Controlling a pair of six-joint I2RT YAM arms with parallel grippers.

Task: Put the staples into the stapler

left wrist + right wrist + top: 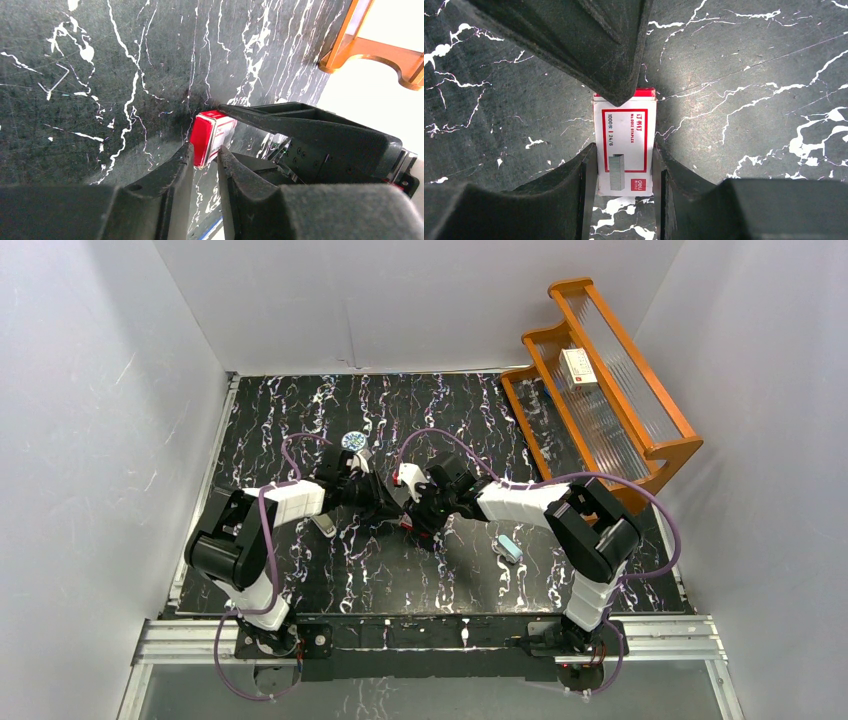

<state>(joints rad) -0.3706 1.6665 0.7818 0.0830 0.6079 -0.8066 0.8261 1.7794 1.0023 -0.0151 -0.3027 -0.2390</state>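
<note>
Small red-and-white cardboard staple box [626,145]: far end hidden under a finger [594,50] of left gripper [206,150]. Whether those jaws touch it: indeterminate.

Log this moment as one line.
right gripper: shut on staple box | left gripper: fingertips astride the box's red end, grip unclear | blue stapler: on table, untouched

And there's the small red-and-white cardboard sleeve of staples [624,145], closed, printed face up to the right wrist camera, with its red-bordered label showing. Its red end is at twelve o'clock, and it's pinched along both long sides. The slim cream-beige stapler [322,525] lies on the black marbled tabletop [450,580], roughly eight o'clock from it.
</note>
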